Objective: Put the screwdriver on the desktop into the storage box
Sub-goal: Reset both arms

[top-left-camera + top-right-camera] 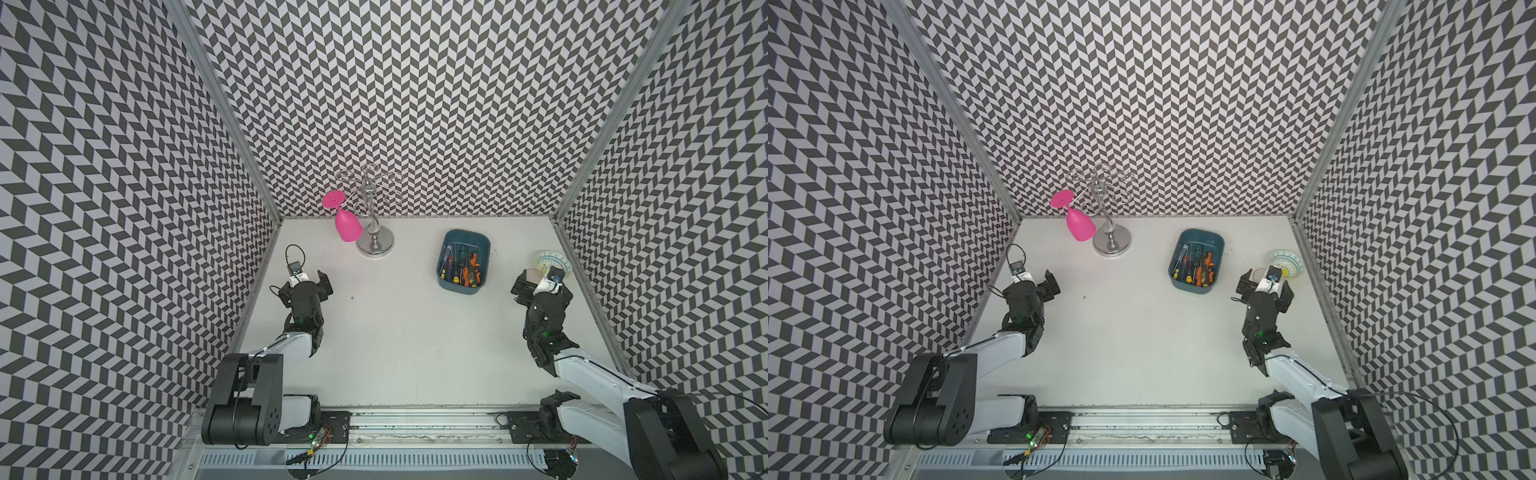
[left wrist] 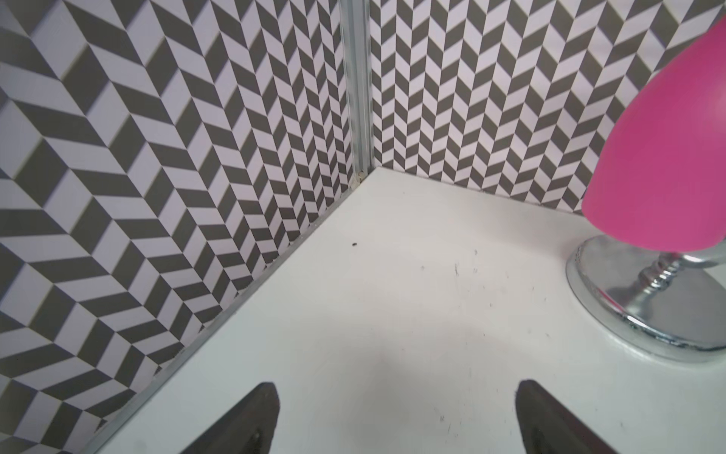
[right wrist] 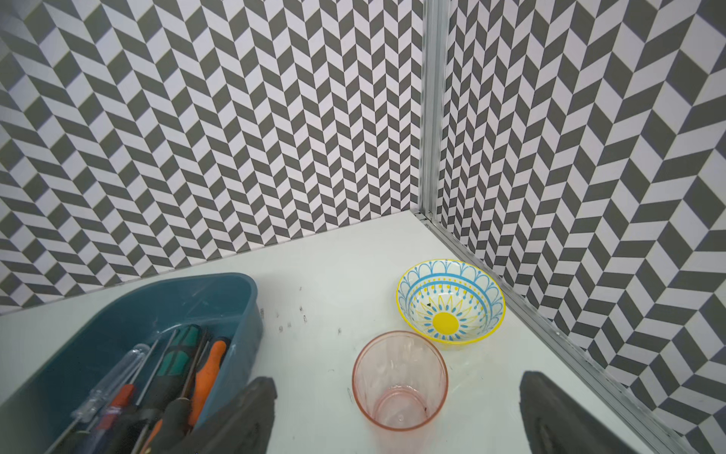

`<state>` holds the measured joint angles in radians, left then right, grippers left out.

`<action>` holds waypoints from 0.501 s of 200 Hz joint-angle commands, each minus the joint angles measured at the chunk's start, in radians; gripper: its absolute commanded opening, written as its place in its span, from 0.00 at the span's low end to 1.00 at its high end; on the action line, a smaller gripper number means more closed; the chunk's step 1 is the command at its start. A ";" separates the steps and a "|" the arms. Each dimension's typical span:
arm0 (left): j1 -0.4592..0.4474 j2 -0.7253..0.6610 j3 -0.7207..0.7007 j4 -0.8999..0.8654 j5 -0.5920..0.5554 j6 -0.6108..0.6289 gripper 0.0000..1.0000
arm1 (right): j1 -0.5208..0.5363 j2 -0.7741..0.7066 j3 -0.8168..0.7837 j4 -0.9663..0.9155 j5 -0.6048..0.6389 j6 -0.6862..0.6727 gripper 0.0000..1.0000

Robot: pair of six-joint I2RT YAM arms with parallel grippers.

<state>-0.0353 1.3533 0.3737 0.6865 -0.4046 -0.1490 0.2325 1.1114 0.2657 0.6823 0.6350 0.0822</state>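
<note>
I see screwdrivers (image 1: pixel 462 269) lying inside storage box (image 1: pixel 466 237); none loose on desktop (image 1: pixel 395 332); left gripper (image 2: pixel 396 397), right gripper (image 3: pixel 398 387) spread apart, empty; task looks done.

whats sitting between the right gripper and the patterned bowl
A clear pink cup stands upright on the desktop between the open right gripper and the patterned bowl. The right wrist view shows it best.

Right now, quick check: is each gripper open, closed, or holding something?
The left gripper is open, holding nothing.
The right gripper is open, holding nothing.
</note>
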 commanded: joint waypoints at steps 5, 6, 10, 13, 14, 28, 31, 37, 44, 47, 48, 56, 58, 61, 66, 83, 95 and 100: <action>-0.011 0.044 -0.048 0.286 0.028 0.043 0.96 | -0.003 0.066 -0.036 0.251 -0.037 -0.055 1.00; -0.011 0.045 -0.051 0.298 0.030 0.046 0.96 | -0.004 0.070 -0.036 0.258 -0.039 -0.057 1.00; -0.014 0.056 -0.058 0.320 0.038 0.049 0.96 | -0.003 0.087 -0.073 0.290 -0.043 -0.062 1.00; -0.013 0.062 -0.058 0.325 0.039 0.050 0.96 | -0.004 0.100 -0.081 0.314 -0.046 -0.064 0.99; -0.013 0.066 -0.057 0.325 0.038 0.050 0.96 | -0.004 0.105 -0.085 0.324 -0.047 -0.065 0.99; -0.032 0.115 -0.078 0.398 0.028 0.067 0.97 | -0.004 0.167 -0.115 0.451 -0.049 -0.083 0.99; -0.037 0.128 -0.086 0.439 0.025 0.080 0.97 | -0.002 0.178 -0.117 0.476 -0.046 -0.094 0.99; -0.051 0.152 -0.102 0.503 0.024 0.109 0.97 | -0.001 0.186 -0.124 0.508 -0.065 -0.112 0.99; -0.074 0.157 -0.085 0.478 0.013 0.133 0.98 | -0.006 0.191 -0.132 0.537 -0.084 -0.119 0.99; -0.078 0.155 -0.077 0.456 0.015 0.128 0.99 | -0.009 0.196 -0.138 0.558 -0.091 -0.117 0.99; -0.078 0.154 -0.074 0.444 0.015 0.126 0.99 | -0.010 0.199 -0.140 0.567 -0.092 -0.117 0.99; -0.072 0.155 -0.073 0.445 0.026 0.123 1.00 | -0.014 0.223 -0.160 0.641 -0.116 -0.121 0.99; -0.069 0.157 -0.074 0.451 0.030 0.124 1.00 | -0.018 0.229 -0.167 0.661 -0.129 -0.119 0.99; -0.067 0.159 -0.074 0.456 0.036 0.123 1.00 | -0.024 0.246 -0.176 0.695 -0.150 -0.116 0.99; -0.061 0.157 -0.072 0.447 0.046 0.119 1.00 | -0.032 0.283 -0.190 0.756 -0.181 -0.127 0.99; -0.041 0.162 -0.077 0.451 0.127 0.117 1.00 | -0.044 0.453 -0.217 1.012 -0.237 -0.158 0.99; -0.014 0.189 -0.112 0.522 0.216 0.126 1.00 | -0.046 0.552 -0.225 1.172 -0.239 -0.182 0.99; -0.013 0.211 -0.127 0.592 0.217 0.134 1.00 | -0.044 0.539 -0.229 1.152 -0.243 -0.175 0.99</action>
<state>-0.0753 1.5135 0.2916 1.0985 -0.3103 -0.0448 0.1947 1.5558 0.0654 1.4288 0.4660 -0.0467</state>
